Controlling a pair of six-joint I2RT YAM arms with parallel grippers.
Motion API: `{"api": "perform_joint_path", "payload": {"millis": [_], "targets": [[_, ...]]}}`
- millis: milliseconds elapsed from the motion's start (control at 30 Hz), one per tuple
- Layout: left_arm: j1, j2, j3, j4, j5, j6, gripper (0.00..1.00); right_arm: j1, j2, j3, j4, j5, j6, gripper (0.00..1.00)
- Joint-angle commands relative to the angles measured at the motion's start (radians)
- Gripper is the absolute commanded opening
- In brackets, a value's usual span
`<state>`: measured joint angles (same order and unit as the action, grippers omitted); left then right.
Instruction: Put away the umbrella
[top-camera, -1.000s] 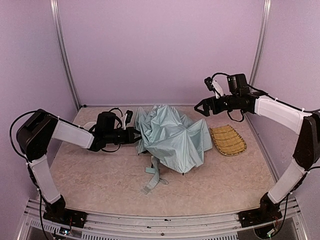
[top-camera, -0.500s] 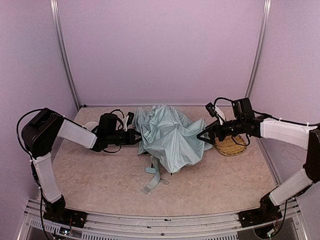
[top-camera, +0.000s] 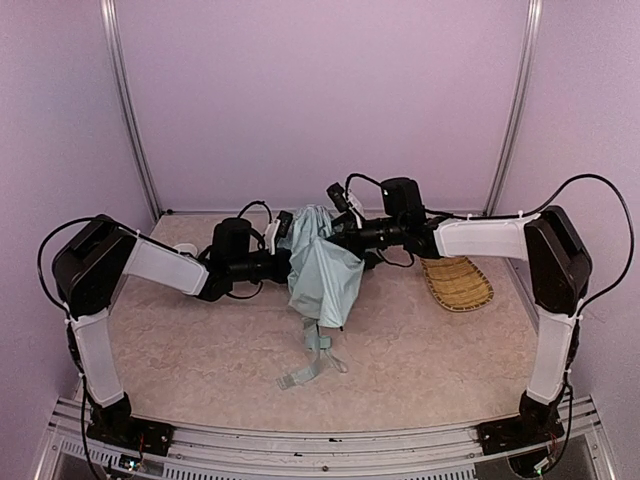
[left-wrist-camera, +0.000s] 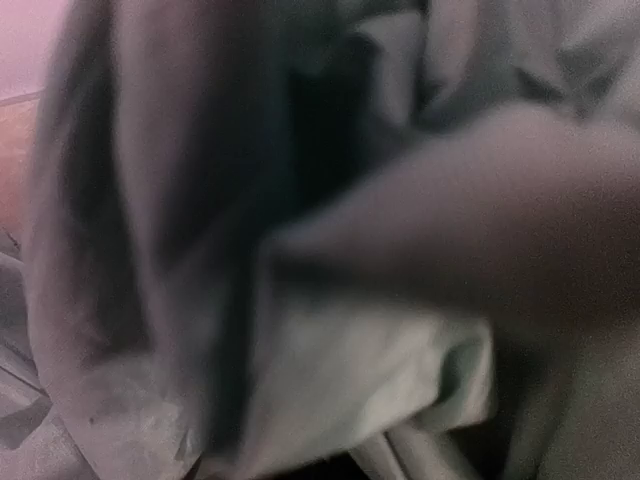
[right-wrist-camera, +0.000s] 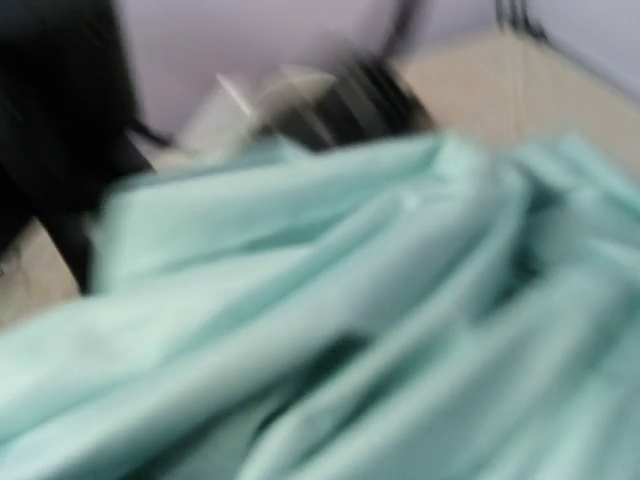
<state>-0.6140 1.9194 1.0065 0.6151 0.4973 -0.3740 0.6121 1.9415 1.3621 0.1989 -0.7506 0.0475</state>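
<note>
The umbrella (top-camera: 325, 272) is a bunched heap of pale mint-green fabric at the middle of the table, squeezed between both arms. A pale green strip (top-camera: 305, 362) trails from it toward the near edge. My left gripper (top-camera: 287, 262) is buried in the fabric's left side, shut, with its fingers hidden. My right gripper (top-camera: 337, 238) presses into the upper right side with its jaws spread. Blurred fabric fills the left wrist view as the umbrella (left-wrist-camera: 330, 370), and the right wrist view as the umbrella (right-wrist-camera: 400, 300). No fingers show in either.
A woven straw tray (top-camera: 457, 283) lies right of the umbrella, under the right forearm. Purple walls with metal posts close the table at the back and on both sides.
My right arm has swept down and left across the table, pushing the spread canopy into a narrow bunch against the left gripper. My left gripper has shifted slightly right and stays shut.
</note>
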Motion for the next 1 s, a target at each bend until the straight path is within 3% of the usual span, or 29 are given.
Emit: {"api": "perform_joint_path", "payload": {"millis": [0, 200, 300, 467, 733, 967], "targets": [[-0.026, 0.036, 0.034, 0.132, 0.120, -0.025, 0.00, 0.053, 0.054, 0.099, 0.073, 0.030, -0.013, 1.00], [-0.069, -0.038, 0.054, 0.121, 0.178, -0.125, 0.00, 0.086, -0.014, 0.135, -0.142, 0.122, -0.039, 0.91], [-0.089, -0.137, 0.025, 0.099, 0.197, -0.170, 0.00, 0.085, -0.068, 0.154, -0.348, 0.179, -0.039, 0.90], [-0.187, -0.262, -0.011, 0.106, 0.194, -0.143, 0.03, 0.098, -0.117, 0.273, -0.676, 0.123, -0.042, 0.83], [-0.246, -0.254, 0.064, 0.256, 0.220, -0.241, 0.02, 0.135, -0.209, 0.414, -0.837, 0.238, -0.042, 0.79], [-0.230, -0.099, 0.071, 0.426, 0.213, -0.447, 0.02, 0.132, -0.124, 0.453, -0.925, 0.293, -0.116, 0.81]]}}
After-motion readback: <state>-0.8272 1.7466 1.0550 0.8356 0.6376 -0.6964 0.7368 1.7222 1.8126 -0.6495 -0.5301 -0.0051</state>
